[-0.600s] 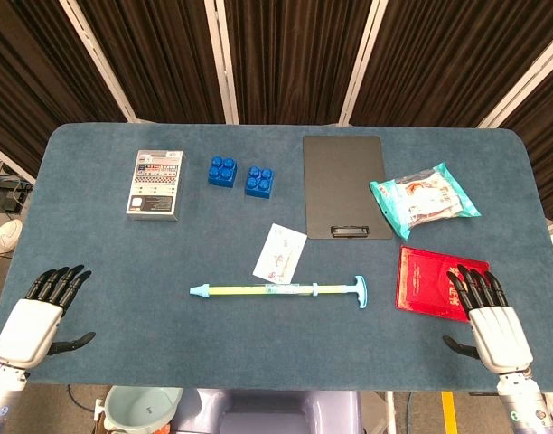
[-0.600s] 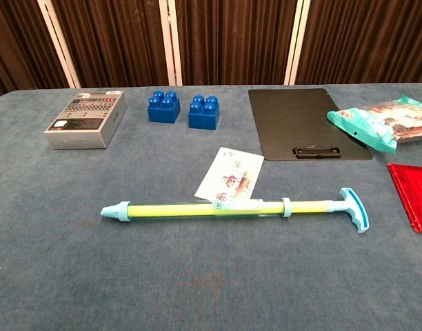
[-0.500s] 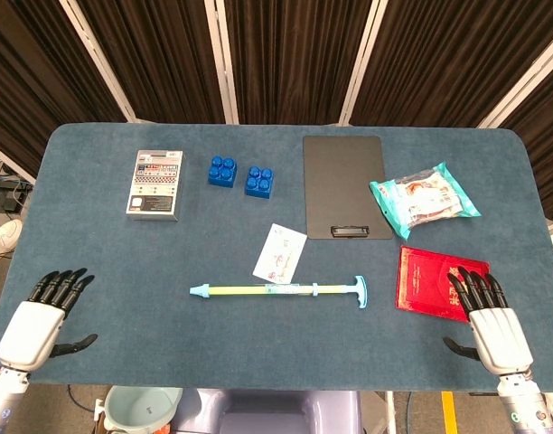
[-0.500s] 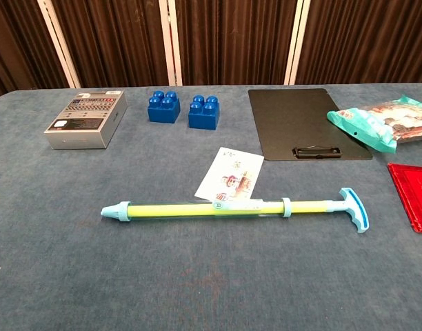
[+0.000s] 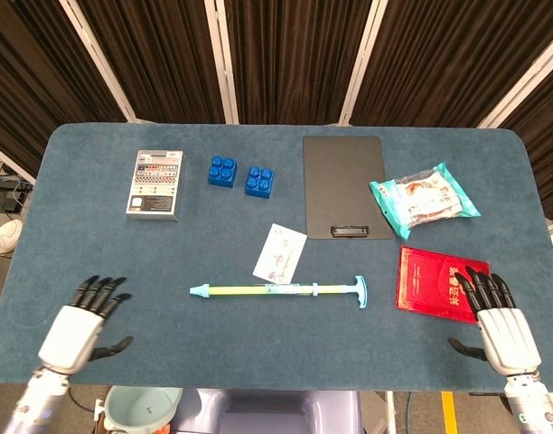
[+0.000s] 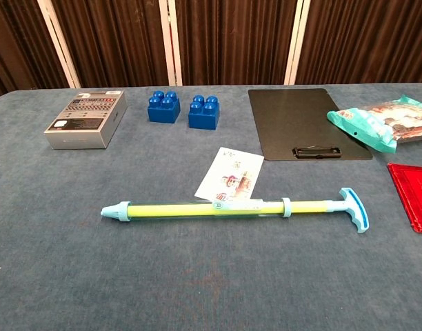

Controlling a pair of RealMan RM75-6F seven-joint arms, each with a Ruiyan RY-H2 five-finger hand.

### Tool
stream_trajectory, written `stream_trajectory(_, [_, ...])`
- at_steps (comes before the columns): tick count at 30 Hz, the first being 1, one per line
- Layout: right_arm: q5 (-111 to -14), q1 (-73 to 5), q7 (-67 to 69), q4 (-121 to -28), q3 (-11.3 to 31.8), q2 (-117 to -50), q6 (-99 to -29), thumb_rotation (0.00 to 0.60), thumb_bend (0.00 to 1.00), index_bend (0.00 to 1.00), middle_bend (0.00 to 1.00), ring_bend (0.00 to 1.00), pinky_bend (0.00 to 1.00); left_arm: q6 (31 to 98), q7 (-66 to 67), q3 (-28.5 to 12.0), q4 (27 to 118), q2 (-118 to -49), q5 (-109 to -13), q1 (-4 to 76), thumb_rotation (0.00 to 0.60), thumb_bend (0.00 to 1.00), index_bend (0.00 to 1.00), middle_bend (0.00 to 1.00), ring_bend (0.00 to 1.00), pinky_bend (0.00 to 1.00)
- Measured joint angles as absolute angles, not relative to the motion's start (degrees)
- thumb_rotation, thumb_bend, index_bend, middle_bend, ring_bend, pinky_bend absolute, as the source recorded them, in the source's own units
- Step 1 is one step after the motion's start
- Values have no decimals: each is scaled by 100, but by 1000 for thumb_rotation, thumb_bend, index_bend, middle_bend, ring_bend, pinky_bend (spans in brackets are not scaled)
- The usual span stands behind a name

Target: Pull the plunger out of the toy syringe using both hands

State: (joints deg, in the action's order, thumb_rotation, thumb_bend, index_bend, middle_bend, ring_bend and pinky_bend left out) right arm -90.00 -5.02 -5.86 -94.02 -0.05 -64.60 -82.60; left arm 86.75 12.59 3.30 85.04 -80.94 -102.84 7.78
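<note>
The toy syringe (image 5: 276,291) (image 6: 218,207) lies flat near the table's front middle. Its yellow-green barrel has a light blue tip at the left, and the blue T-shaped plunger handle (image 5: 360,291) (image 6: 354,209) sticks out at the right. My left hand (image 5: 78,327) hovers open over the front left of the table, well left of the tip, fingers spread. At the front right edge my right hand (image 5: 498,318) is open too, its fingers over a red packet. Neither hand touches the syringe. The chest view shows no hands.
A small picture card (image 5: 280,253) lies just behind the barrel. A black clipboard (image 5: 345,185), two blue blocks (image 5: 222,171) (image 5: 258,181), a grey calculator box (image 5: 155,183), a teal snack bag (image 5: 423,196) and the red packet (image 5: 430,282) lie further back or to the right.
My left hand has moved right and inward toward the syringe. The right hand has barely moved. The syringe has not moved.
</note>
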Motion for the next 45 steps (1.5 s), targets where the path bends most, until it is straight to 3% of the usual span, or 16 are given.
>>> stream_trajectory(14, [-8812,-551,-317,-9597,-17,-6165,-8020,600,0,3,0,0,0,8014,2976,-43,8026,-10049,-10451,1265,600,213,287,45,92,121])
stream_trajectory(25, [-8697,-577,253,-9523,84,-5926,-8007,600,0,0,0,0,0,7531,3587,-463,7198,-11144,-10021,1625,600,238,320,51,92,121])
stream_trajectory(45, [-8861,-589,423,-9359,90,-5995,-8103,600,0,0,0,0,0,7314,3480,-919,6004,-11929,-9413,2116,600,279,385,101,102,121])
